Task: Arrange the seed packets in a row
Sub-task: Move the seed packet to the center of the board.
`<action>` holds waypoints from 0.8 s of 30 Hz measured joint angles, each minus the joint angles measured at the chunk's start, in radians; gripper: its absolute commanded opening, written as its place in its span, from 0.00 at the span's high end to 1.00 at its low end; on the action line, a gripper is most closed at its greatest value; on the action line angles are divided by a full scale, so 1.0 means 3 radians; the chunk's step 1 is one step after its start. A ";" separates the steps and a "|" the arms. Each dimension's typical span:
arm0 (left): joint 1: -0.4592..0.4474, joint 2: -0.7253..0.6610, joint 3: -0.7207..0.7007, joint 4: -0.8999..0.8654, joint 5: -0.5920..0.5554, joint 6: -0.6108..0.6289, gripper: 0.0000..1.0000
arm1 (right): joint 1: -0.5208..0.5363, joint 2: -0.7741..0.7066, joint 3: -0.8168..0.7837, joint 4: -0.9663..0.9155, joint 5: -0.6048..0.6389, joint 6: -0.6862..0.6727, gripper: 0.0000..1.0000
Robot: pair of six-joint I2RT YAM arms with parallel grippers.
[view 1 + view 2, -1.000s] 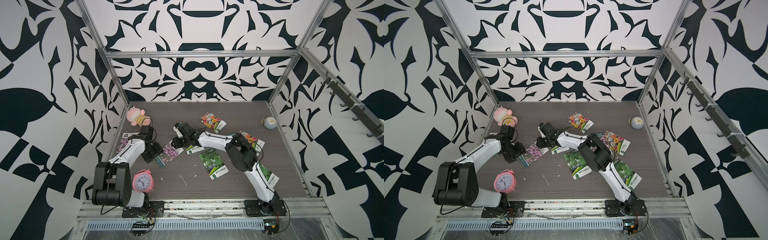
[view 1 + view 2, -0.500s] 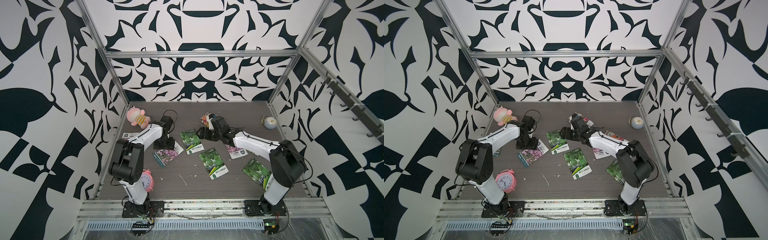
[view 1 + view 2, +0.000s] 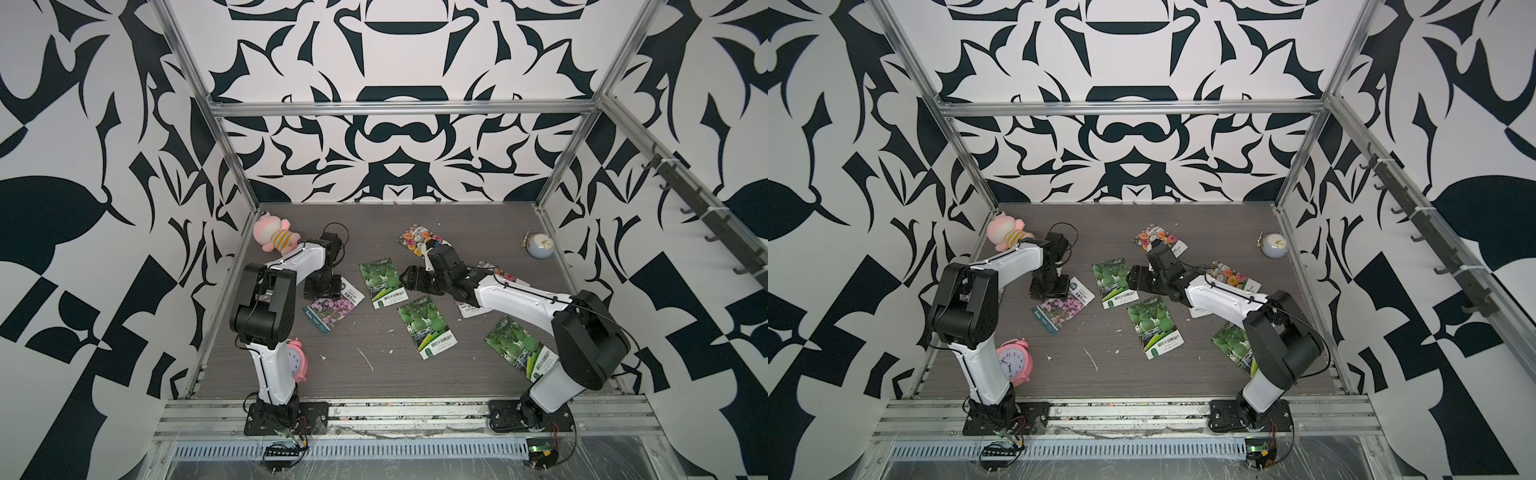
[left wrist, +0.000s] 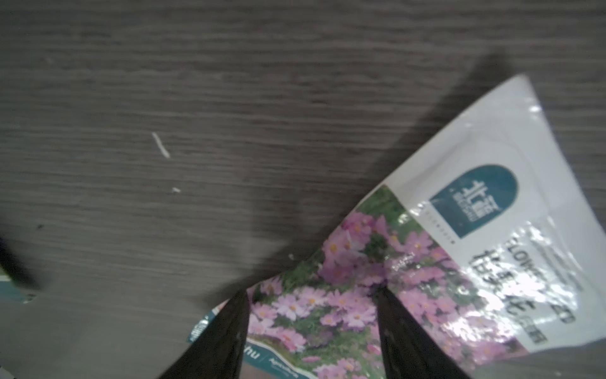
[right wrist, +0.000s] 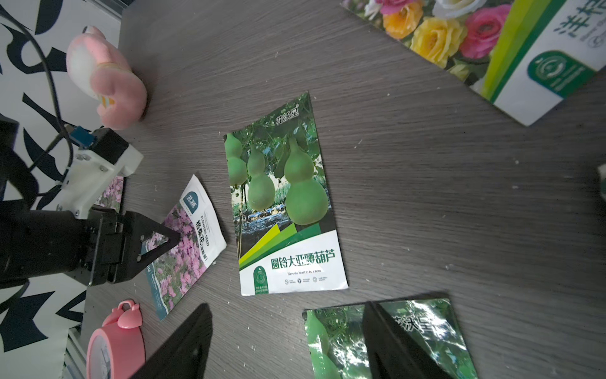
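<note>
Both grippers sit low over the table, and the packets are not yet in a row.

The left gripper has its jaws partly apart, fingertips down over the purple-flower packet at the left (whether they press on it I cannot tell). The right gripper is spread wide and holds nothing. It sits just beside the first gourd packet, which lies close to the purple one. A second gourd packet lies nearer the front and a third gourd packet at front right, partly under the right arm. One bloom packet lies toward the back, and another bloom packet peeks from behind that arm.
</note>
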 measured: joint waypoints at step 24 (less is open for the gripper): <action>0.0839 0.0449 0.0603 0.0046 -0.0240 0.0209 0.45 | 0.0000 -0.0402 -0.0058 -0.0019 0.0214 0.0010 0.24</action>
